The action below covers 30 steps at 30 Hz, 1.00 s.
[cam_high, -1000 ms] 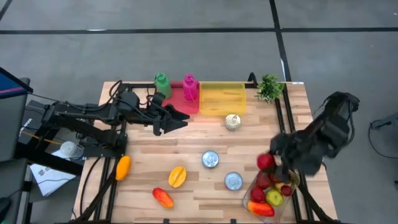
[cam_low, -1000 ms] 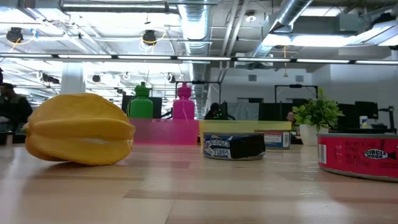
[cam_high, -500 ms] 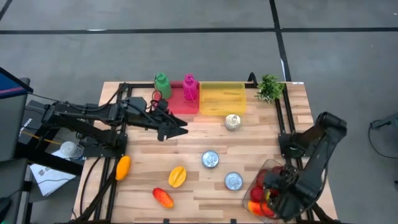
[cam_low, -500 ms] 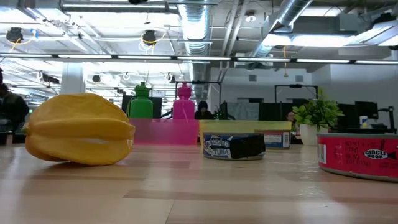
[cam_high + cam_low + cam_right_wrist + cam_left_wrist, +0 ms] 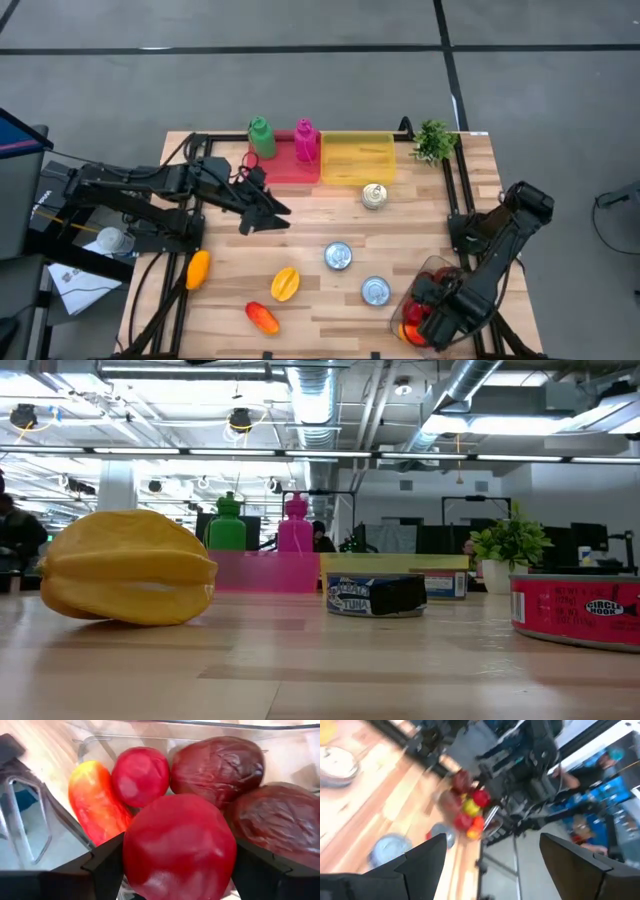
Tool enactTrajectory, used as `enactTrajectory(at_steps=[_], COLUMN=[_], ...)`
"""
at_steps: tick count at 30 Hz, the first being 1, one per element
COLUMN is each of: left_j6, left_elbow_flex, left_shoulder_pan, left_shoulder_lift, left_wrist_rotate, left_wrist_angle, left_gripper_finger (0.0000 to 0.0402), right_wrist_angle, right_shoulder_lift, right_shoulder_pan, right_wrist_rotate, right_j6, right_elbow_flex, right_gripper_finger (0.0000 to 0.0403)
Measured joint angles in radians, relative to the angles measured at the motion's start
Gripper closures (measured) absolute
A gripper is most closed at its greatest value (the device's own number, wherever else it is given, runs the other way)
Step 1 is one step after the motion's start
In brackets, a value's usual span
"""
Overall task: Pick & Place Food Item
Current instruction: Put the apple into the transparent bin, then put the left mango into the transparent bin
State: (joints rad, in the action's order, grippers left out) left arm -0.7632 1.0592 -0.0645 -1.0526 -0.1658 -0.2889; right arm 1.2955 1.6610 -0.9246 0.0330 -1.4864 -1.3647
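Table (image 5: 330, 215): two bottles (image 5: 261, 137) and tray (image 5: 358, 157) along the far edge, plant (image 5: 434, 140) at the far right corner. Three cans (image 5: 339, 256) mid-table. Starfruit (image 5: 285, 284) front left. Clear bin (image 5: 425, 305) of produce front right, right gripper (image 5: 437, 318) in it.

Open-plan office/lab: exposed ceiling ducts (image 5: 318, 405), desks w/ monitors (image 5: 590, 540) behind the wooden table (image 5: 320, 670).
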Motion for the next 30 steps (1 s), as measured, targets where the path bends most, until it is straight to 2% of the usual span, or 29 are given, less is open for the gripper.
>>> enactTrajectory(at_steps=[5,8,11,15,19,23,25,28,30], left_j6=[0.046,0.057,0.132,0.199,0.107,0.017,-0.041,-0.164,-0.285], left_elbow_flex=[0.001,0.000,0.000,0.000,0.000,0.000,0.000,0.000,0.000], left_shoulder_pan=[-0.022,-0.068,-0.138,-0.222,-0.247,-0.250,-0.257,-0.314,-0.366], left_shoulder_lift=[0.055,0.073,0.075,0.046,-0.014,-0.076,-0.099,-0.111,-0.113], left_wrist_rotate=[0.001,0.000,0.004,0.099,0.185,0.171,0.133,0.096,0.121], left_wrist_angle=[-0.184,-0.313,-0.451,-0.655,-0.800,-0.868,-0.909,-0.993,-1.048], left_gripper_finger=[0.0092,0.0093,0.0093,0.0093,0.0093,0.0094,0.0094,0.0094,0.0094], right_wrist_angle=[0.001,-0.012,-0.020,-0.014,-0.003,0.013,0.013,0.007,0.007], right_shoulder_lift=[-0.005,-0.005,-0.005,-0.005,-0.005,-0.005,-0.005,-0.005,-0.005], right_shoulder_pan=[0.005,0.004,0.004,0.018,0.032,0.031,0.031,0.022,0.023], right_wrist_rotate=[0.048,0.055,0.052,0.048,0.046,0.045,0.045,0.043,0.023], right_j6=[-0.027,-0.032,-0.011,0.000,0.001,0.002,0.002,0.004,0.004], right_elbow_flex=[0.035,0.036,0.036,0.036,0.036,0.036,0.036,0.036,0.036], right_gripper_finger=[0.0103,0.0091,0.0076,0.0058,0.0044,0.0033,0.0029,0.0028,0.0027])
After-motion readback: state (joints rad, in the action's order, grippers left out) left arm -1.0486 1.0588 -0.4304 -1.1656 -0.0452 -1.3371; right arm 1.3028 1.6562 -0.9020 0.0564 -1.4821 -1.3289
